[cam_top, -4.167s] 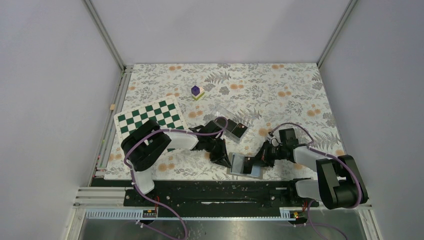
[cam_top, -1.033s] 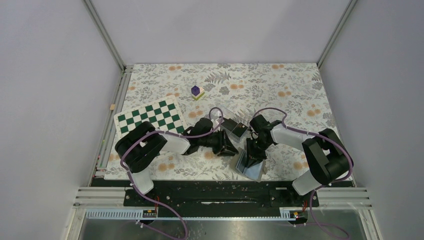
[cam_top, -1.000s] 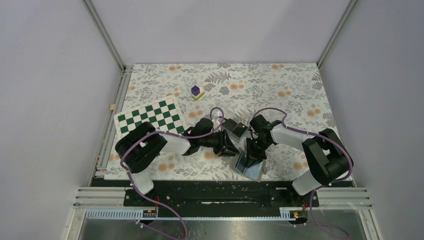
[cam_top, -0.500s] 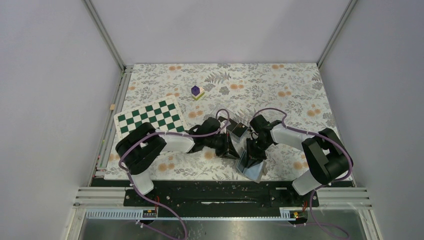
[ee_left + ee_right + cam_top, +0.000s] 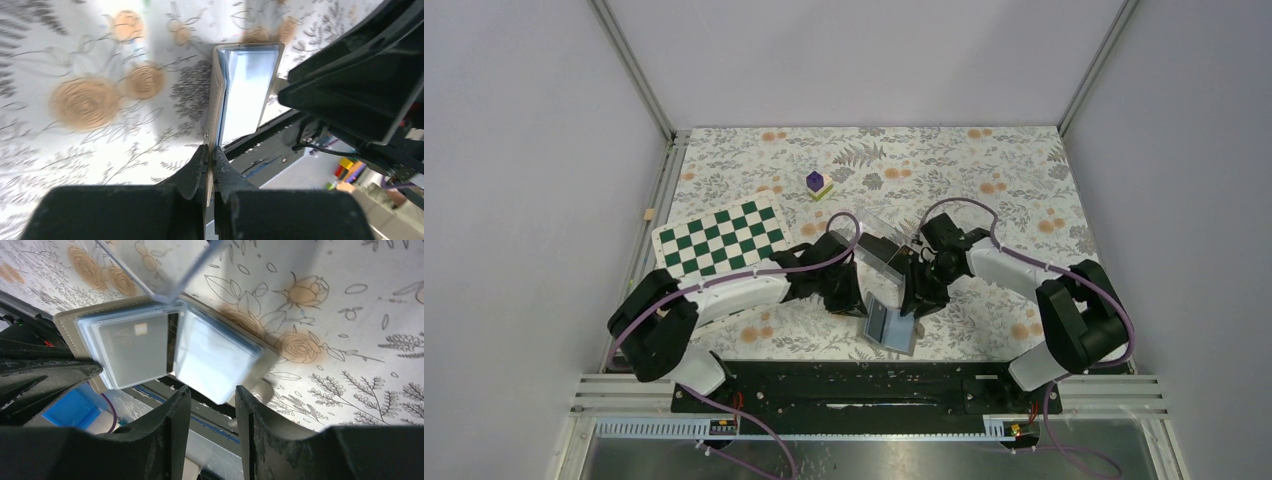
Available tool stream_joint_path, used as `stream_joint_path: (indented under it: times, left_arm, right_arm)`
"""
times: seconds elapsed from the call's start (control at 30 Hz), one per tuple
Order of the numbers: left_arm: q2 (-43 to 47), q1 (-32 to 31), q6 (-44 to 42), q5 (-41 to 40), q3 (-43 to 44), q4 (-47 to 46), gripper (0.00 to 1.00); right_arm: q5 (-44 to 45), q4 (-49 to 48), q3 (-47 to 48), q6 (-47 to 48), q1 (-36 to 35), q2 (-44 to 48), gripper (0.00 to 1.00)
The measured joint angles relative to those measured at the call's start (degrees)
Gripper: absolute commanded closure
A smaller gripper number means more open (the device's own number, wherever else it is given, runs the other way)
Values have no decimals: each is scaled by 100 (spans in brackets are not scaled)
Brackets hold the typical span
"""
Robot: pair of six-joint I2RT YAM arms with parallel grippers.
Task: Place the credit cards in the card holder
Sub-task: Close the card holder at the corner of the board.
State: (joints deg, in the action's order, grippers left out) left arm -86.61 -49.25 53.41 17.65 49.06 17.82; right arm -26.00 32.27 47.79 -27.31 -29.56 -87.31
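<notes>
Grey-brown holder (image 5: pixel 894 332) lies open on the floral desk (image 5: pixel 1024 170) near the front edge, between the two arms, pale blue inside showing. Left fingers (image 5: pixel 202 167) are clenched on the edge of one cover, which the left wrist view shows edge-on and raised off the desk. Right fingers (image 5: pixel 184 402) are spread apart and hang over the holder's blue half; can't tell if they touch it. A grey window pocket with a small pale square is on the holder's other half. Clear box (image 5: pixel 879 243) sits just behind the holder, its corner over the holder's edge in the right wrist view. Cards: can't make them out. Purple cube (image 5: pixel 815 181) and checkerboard (image 5: pixel 724 235) are well apart, further back and to the left.
</notes>
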Motion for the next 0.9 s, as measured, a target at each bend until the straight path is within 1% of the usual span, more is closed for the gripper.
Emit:
stream_joint_path:
  times: [0.13, 0.3, 0.4, 0.5, 0.63, 0.9]
  left_arm:
    - [299, 11, -74, -479, 107, 804, 100]
    - [310, 11, -114, -962, 501, 1683, 100]
    - [221, -42, -140, -1248, 933, 2192, 100]
    - [-59, -181, -201, -1534, 1471, 2621, 100]
    - [-505, -387, -260, -1757, 1985, 2914, 100]
    - [-992, -643, -267, -1858, 2234, 3248, 100]
  right_arm:
    - [-133, -44, 181, 13, -2, -258, 55]
    - [-225, -144, 267, 52, -7, -535, 55]
    - [-269, -234, 337, 74, -24, -645, 55]
    - [-356, -350, 365, 101, -55, -796, 55]
    - [-409, -361, 367, 116, -101, -874, 54]
    - [-503, -341, 354, 72, -122, -776, 55]
